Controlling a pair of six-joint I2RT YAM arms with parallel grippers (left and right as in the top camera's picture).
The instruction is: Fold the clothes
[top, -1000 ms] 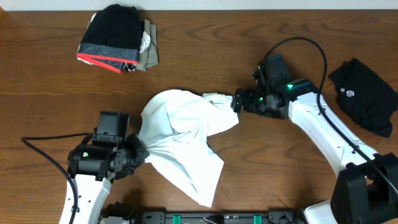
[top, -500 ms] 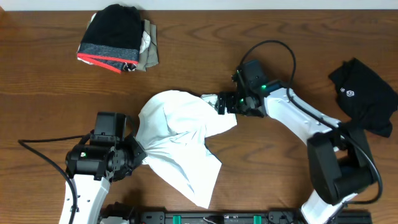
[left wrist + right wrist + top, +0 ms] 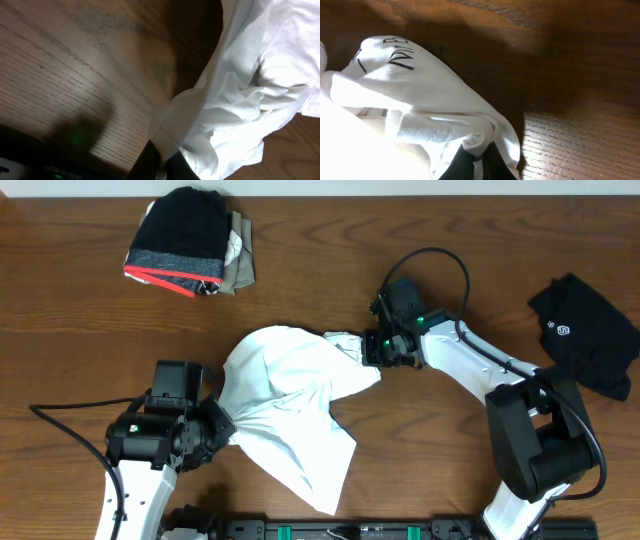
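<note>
A crumpled white shirt [image 3: 290,395] lies in the middle of the wooden table [image 3: 420,470]. My left gripper [image 3: 225,428] is shut on the shirt's left edge; in the left wrist view the cloth [image 3: 250,85] bunches between the dark fingers of the gripper [image 3: 162,162]. My right gripper [image 3: 368,348] is shut on the upper right corner of the shirt. In the right wrist view a rolled fold of the shirt [image 3: 410,100] is pinched in the gripper [image 3: 476,162]. A black garment with a white logo [image 3: 585,330] lies at the far right.
A pile of folded clothes [image 3: 190,242], black, grey and red on top with beige beneath, sits at the back left. The right arm's cable [image 3: 440,255] loops above its wrist. A black rail [image 3: 330,530] runs along the table's front edge.
My right gripper moved left onto the shirt's upper right corner and shut on it. The left gripper kept its hold and place.
</note>
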